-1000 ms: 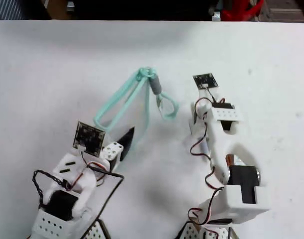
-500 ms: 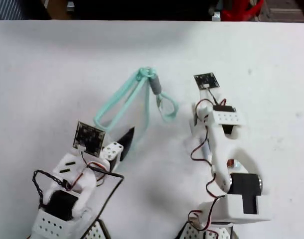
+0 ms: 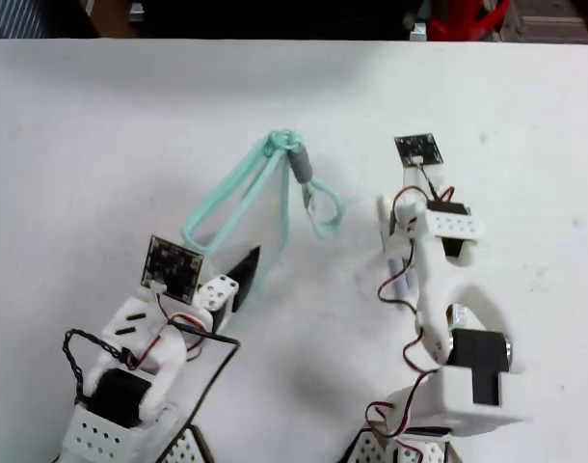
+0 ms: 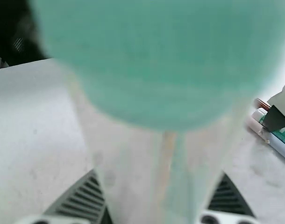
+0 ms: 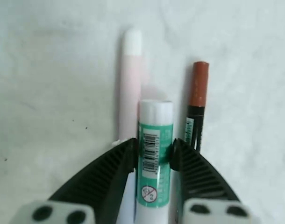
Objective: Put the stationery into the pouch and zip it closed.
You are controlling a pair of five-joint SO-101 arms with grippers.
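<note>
A clear pouch [image 3: 248, 207] with a mint-green edge lies at the table's middle, a grey pull [image 3: 300, 166] at its far end. My left gripper [image 3: 238, 275] is open at the pouch's near corner; the left wrist view has the pouch [image 4: 156, 93] up close between the fingers [image 4: 77, 205]. My right gripper [image 5: 154, 149] is shut on a green-and-white glue stick [image 5: 155, 121]. A pink pen [image 5: 131, 84] and a brown marker [image 5: 197, 102] lie on the table on either side of it. From above, the right gripper [image 3: 390, 231] stands to the pouch's right.
A mint loop strap [image 3: 323, 207] trails from the pouch's far end toward the right arm. Red and black wires [image 3: 402, 289] hang along the right arm. The table's far edge [image 3: 294, 40] meets a dark background.
The right arm's wrist has shifted a little to the right and farther away from the pouch. The left arm and pouch have stayed still.
</note>
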